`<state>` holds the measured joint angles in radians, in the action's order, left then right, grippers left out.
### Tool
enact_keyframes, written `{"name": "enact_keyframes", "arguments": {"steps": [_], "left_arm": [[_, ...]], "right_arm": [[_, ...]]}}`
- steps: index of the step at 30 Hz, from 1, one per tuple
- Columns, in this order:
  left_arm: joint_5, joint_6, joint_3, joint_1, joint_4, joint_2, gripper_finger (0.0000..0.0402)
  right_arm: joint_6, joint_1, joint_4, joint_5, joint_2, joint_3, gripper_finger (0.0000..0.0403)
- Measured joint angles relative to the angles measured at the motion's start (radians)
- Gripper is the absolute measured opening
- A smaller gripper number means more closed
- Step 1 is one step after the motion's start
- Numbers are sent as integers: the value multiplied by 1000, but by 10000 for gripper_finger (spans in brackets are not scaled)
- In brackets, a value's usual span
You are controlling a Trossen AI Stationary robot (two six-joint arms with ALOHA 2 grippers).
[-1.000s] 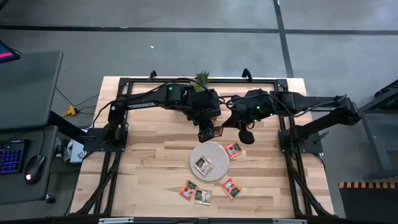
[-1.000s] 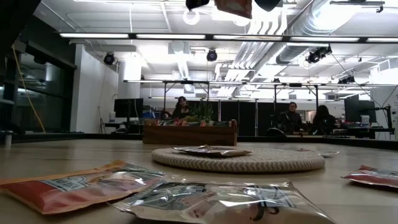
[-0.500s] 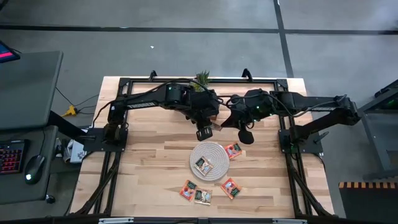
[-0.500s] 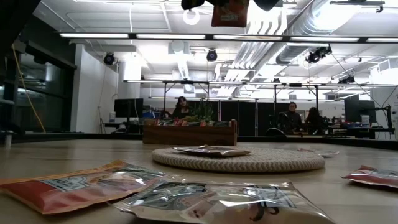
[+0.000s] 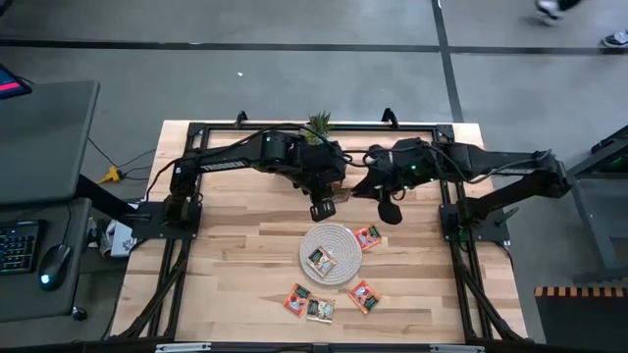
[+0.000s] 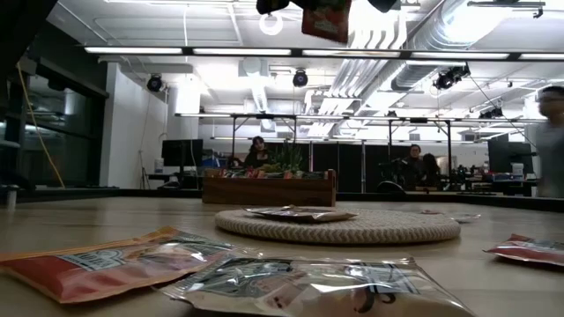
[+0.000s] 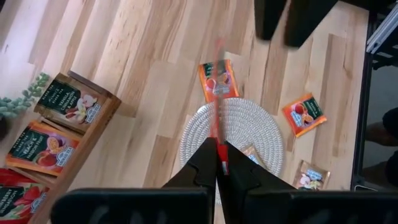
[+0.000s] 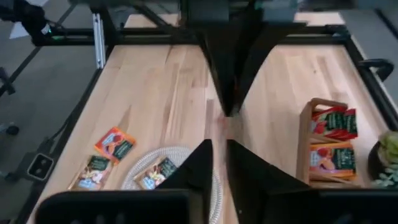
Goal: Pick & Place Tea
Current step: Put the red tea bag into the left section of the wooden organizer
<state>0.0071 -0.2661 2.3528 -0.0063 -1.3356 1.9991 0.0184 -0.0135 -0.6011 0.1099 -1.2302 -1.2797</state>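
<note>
One tea sachet (image 7: 217, 127) now hangs pinched in our left gripper (image 7: 217, 163), because our right gripper (image 8: 219, 152) just loosened slightly, finishing the hand-over.

A round woven mat (image 5: 330, 251) lies mid-table, a wooden tray (image 6: 269, 189) and small plant (image 5: 319, 125) behind it.

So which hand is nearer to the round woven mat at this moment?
The left. The left hand hangs high up behind the mat, holding a tea sachet; the right hand is raised farther out, beyond the mat to its right.
</note>
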Motion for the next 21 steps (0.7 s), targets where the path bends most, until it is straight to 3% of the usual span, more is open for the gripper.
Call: {"name": "enact_keyframes", "arguments": {"steps": [10,18,21], "left_arm": [[-75,10,0,11,-70,0,0],[-62,143,0,120,-162,0,0],[-9,203,0,182,-179,0,0]], "right_arm": [[49,-34,-111,-108,129,0,137],[70,-39,-257,-105,206,0,149],[72,-39,-299,-128,208,0,150]]}}
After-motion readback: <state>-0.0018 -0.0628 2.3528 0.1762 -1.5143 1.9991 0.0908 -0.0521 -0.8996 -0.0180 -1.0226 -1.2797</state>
